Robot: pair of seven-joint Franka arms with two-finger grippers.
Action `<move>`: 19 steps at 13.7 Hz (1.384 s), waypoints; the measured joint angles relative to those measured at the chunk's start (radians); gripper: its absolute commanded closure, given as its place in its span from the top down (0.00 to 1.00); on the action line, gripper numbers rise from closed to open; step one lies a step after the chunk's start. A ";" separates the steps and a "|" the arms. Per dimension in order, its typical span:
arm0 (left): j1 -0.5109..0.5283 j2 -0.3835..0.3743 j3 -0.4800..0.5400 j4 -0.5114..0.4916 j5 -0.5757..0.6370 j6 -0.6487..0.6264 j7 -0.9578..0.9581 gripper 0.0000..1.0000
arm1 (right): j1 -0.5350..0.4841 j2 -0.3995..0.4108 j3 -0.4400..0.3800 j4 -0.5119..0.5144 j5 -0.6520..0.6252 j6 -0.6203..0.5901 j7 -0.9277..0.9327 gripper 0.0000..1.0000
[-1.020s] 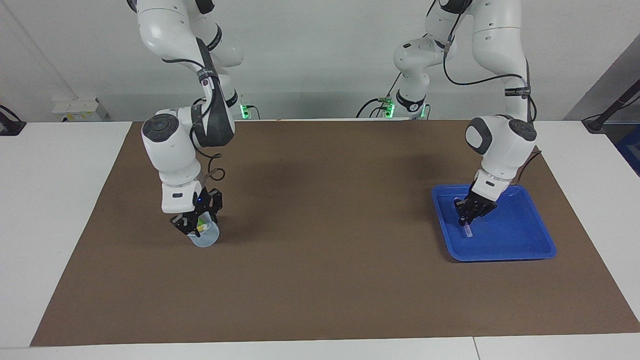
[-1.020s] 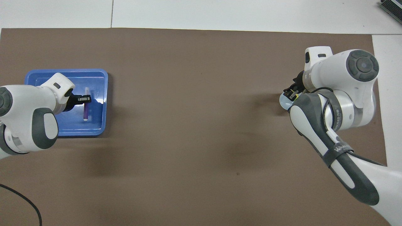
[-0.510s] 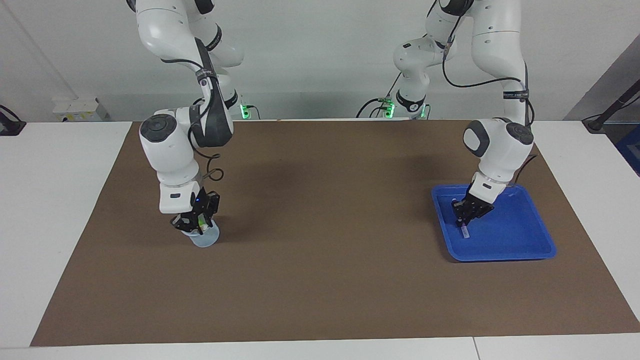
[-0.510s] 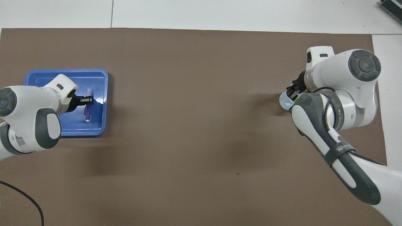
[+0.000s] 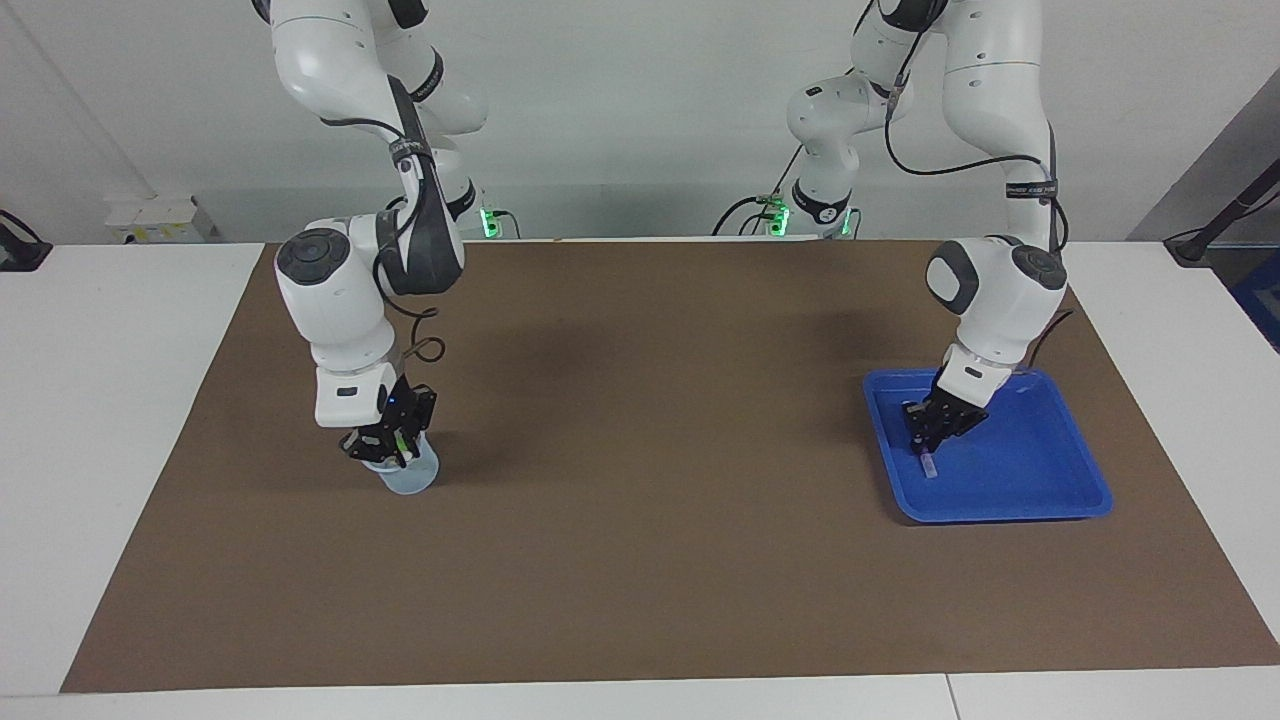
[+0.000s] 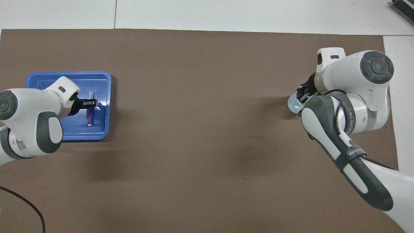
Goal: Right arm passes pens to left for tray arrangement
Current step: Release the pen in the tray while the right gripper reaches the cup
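Lettering on the right arm's (image 6: 352, 155) black strap (image 6: 351, 154) stays unreadable.

pen (image 6: 89, 114) in tray (image 6: 42, 136)

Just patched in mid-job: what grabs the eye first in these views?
The bright blue tray at the left arm's end of the brown mat, with a purple pen lying in it under the left end effector. At the other end, the right end effector is down in a translucent plastic cup.
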 measured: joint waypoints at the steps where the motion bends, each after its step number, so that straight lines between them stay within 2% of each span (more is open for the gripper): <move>1: 0.000 0.000 0.000 0.000 0.000 0.000 0.000 0.41 | -0.001 0.000 0.000 0.003 0.000 -0.009 0.000 0.00; 4: 0.000 0.000 0.001 0.000 0.000 0.000 0.000 0.43 | -0.001 -0.004 0.004 0.044 0.000 -0.076 0.000 0.00; 5: 0.000 0.000 0.003 0.001 0.000 -0.001 0.000 0.51 | -0.001 -0.009 0.006 0.066 0.000 -0.107 0.000 0.00; 6: 0.001 0.000 0.004 0.003 0.000 -0.003 0.000 0.71 | 0.000 -0.013 0.007 0.085 0.000 -0.132 0.000 0.00; 7: 0.001 0.000 0.005 0.008 0.000 -0.008 0.000 0.77 | 0.002 -0.019 0.008 0.100 0.000 -0.149 0.000 0.00; 9: 0.001 -0.004 0.005 0.027 0.000 -0.029 0.003 0.99 | 0.008 -0.037 0.012 0.114 0.000 -0.162 0.000 0.00; 12: 0.001 -0.019 0.006 0.045 0.000 -0.042 0.012 1.00 | 0.010 -0.070 0.042 0.131 0.000 -0.182 0.000 0.00; 17: 0.009 -0.084 0.016 0.061 0.000 -0.084 0.060 1.00 | 0.015 -0.138 0.109 0.155 0.000 -0.240 0.004 0.00; 19: 0.031 -0.109 0.017 0.065 0.000 -0.086 0.064 1.00 | 0.018 -0.144 0.150 0.177 0.002 -0.278 0.070 0.00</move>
